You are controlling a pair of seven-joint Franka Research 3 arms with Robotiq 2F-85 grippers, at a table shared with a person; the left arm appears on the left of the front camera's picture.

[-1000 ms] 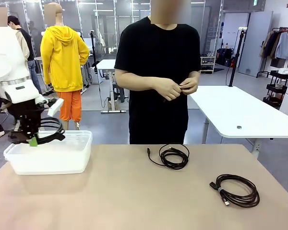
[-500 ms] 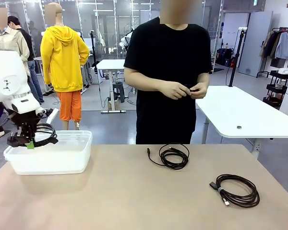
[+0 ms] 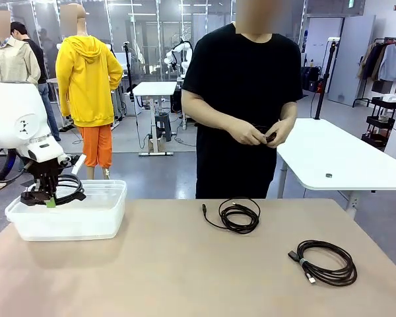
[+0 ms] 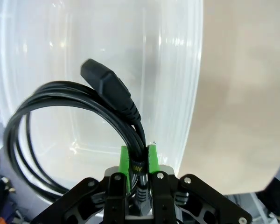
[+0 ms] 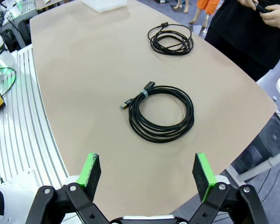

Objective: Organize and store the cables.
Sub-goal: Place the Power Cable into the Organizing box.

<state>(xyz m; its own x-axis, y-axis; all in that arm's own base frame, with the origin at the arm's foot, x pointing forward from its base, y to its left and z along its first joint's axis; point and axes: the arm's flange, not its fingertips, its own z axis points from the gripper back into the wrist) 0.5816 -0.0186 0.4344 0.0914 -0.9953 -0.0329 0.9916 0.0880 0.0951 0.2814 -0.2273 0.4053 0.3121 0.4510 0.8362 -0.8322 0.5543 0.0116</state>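
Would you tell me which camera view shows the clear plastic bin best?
The front view: the whole bin is in frame, with the left gripper holding a coiled cable over it. The left wrist view looks into part of it behind that cable; the right wrist view catches one corner at its top edge.

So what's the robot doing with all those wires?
It's tidying cables away. Its left fingers pinch one coiled cable over the clear bin. Two more lie on the table: the middle coil and the right coil, with the open right fingers pointing toward the right one. The person's hands fiddle with something small.
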